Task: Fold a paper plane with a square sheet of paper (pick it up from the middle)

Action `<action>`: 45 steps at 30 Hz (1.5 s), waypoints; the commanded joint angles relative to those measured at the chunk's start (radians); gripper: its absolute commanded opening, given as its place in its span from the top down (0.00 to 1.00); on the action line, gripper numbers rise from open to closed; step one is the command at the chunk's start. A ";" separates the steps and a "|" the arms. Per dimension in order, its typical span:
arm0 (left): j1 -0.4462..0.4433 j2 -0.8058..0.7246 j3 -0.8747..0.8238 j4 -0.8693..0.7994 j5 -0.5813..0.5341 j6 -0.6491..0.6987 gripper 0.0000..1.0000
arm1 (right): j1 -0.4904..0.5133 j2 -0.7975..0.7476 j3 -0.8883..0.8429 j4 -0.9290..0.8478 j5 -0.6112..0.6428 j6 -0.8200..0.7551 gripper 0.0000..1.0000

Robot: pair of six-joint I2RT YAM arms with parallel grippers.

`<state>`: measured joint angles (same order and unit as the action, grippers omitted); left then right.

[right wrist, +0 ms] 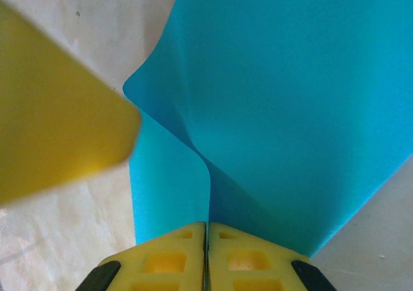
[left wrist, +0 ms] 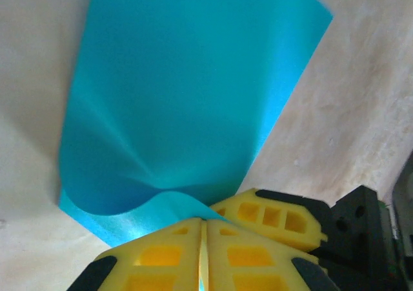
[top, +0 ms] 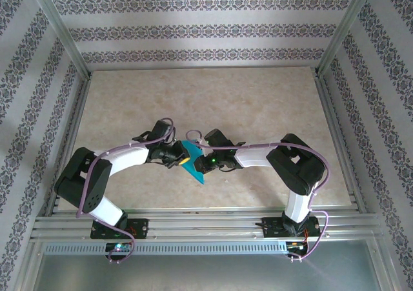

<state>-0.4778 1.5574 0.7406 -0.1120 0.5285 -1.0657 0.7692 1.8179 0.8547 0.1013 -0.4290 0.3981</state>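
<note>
1. top external view: the square sheet of paper (top: 193, 170) is seen near the front middle of the table (top: 258, 104), between the two wrists, which are drawn close together.
2. the left gripper (top: 181, 157) is moving above the sheet. in the left wrist view its tips are slightly apart, and a curled-up edge of the paper passes beneath them.
3. the right gripper (top: 201, 165) is clamped on the sheet. in the right wrist view a raised ridge of paper is drawn down into the closed jaws.
4. the sheet is thin, smooth, matte teal-blue paper with straight edges and sharp corners. it is bowed rather than flat, with soft buckles running toward each gripper. whether its far edge rests on the table cannot be told.
5. the fingers (left wrist: 161, 255) are moulded from yellow plastic, with recessed rectangular pockets and black parts at the outer corners.
6. a blurred yellow finger of the left gripper is seen at the left of the right wrist view, just beside the paper's ridge.
7. the table top is a pale beige surface, mottled like marble.
8. the workspace is enclosed by walls (top: 193, 30) covered in striped, floral-patterned paper and framed by silver metal rails (top: 58, 26).
9. the arms are built of white and black links, and lilac cables are looped along them.
</note>
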 commanded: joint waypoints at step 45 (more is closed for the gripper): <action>-0.055 0.044 -0.105 0.063 -0.081 -0.090 0.92 | -0.011 0.058 0.000 -0.048 0.011 0.018 0.88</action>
<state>-0.5182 1.5776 0.6537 -0.0307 0.4667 -1.1538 0.7628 1.8339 0.8600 0.1184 -0.4519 0.3992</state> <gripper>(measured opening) 0.084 0.116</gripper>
